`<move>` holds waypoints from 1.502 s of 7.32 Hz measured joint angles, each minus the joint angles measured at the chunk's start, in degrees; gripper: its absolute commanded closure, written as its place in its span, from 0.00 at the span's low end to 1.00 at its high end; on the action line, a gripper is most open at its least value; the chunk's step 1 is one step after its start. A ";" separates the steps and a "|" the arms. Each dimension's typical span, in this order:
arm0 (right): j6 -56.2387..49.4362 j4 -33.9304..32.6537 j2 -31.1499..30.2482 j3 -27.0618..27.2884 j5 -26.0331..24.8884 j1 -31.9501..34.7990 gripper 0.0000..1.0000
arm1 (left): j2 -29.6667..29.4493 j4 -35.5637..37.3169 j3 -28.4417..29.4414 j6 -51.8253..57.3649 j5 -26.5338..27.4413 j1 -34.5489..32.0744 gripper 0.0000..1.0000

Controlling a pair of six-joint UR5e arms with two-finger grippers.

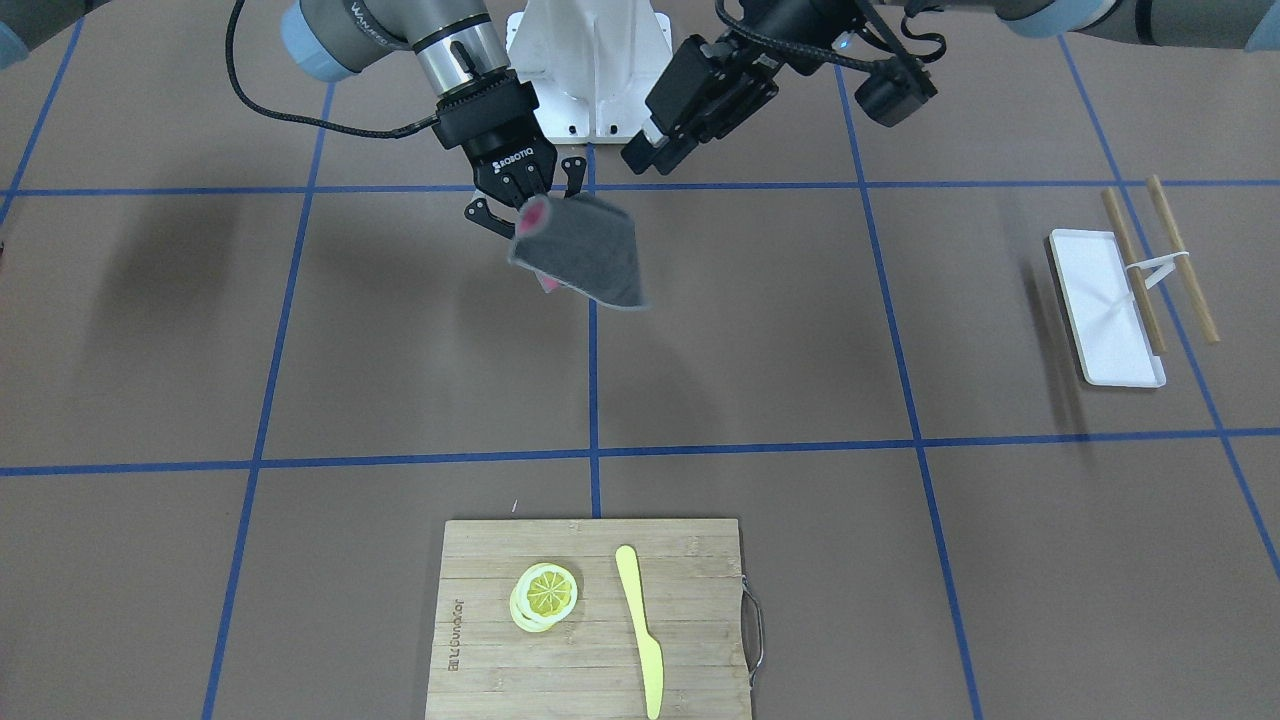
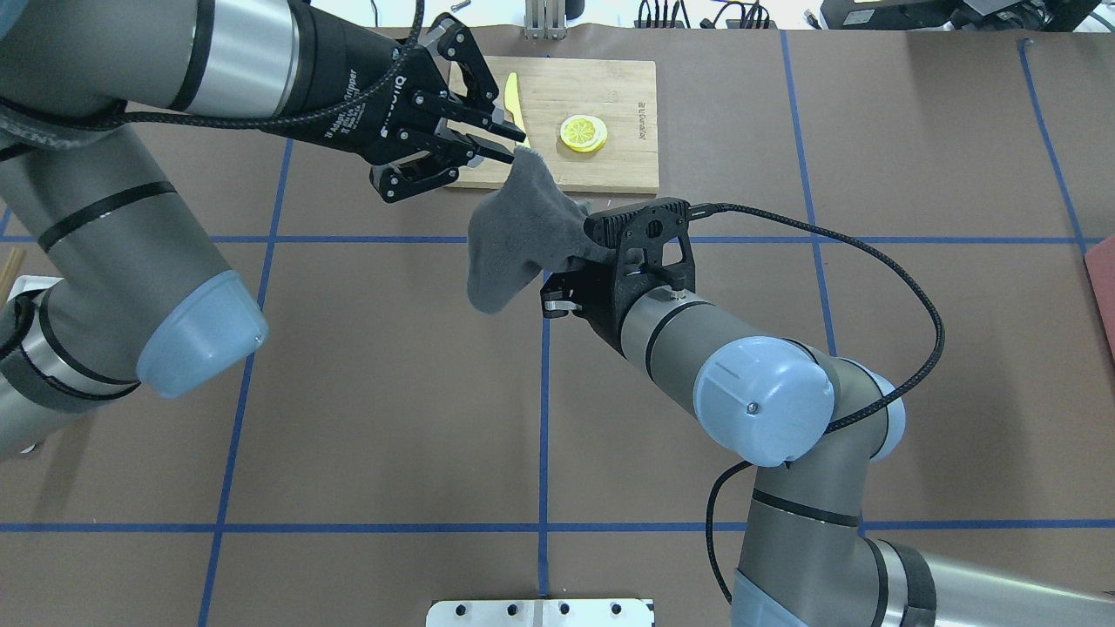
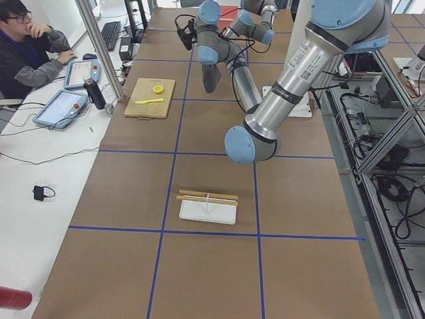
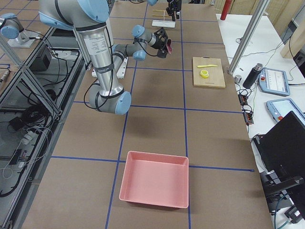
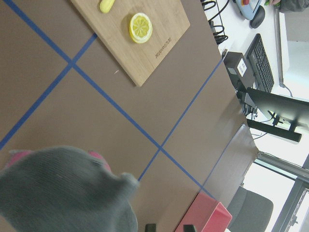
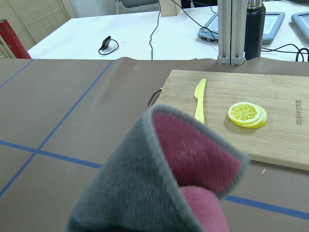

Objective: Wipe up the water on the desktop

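Overhead exterior, mid-frame: right gripper [image 1: 527, 200] clamps grey cloth [image 2: 510, 239] above desktop [image 2: 375, 392], left gripper [image 2: 514, 148] parted beside its upper tip; wiping apparently not begun, no water discernible.

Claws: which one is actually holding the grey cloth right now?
The right claw: it is shut on the grey cloth, holding it above the desktop. The left claw is open beside it, gripping nothing.

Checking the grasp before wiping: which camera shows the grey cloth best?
Exterior front-facing: the whole cloth hangs from the right gripper, unobstructed. Overhead, the wrist camera covers part; wrist views crop it; side views show it tiny.
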 measured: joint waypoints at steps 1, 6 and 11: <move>-0.04 -0.24 -0.10 0.00 0.00 0.03 1.00 | 0.76 0.04 0.88 1.64 -2.20 -2.28 0.01; -0.74 -13.63 0.13 5.44 0.27 0.37 1.00 | 8.88 0.14 4.05 20.41 -16.27 -15.00 0.01; -2.50 -22.50 0.15 7.58 4.92 5.70 1.00 | 21.59 4.62 4.41 64.36 -16.49 -22.57 0.01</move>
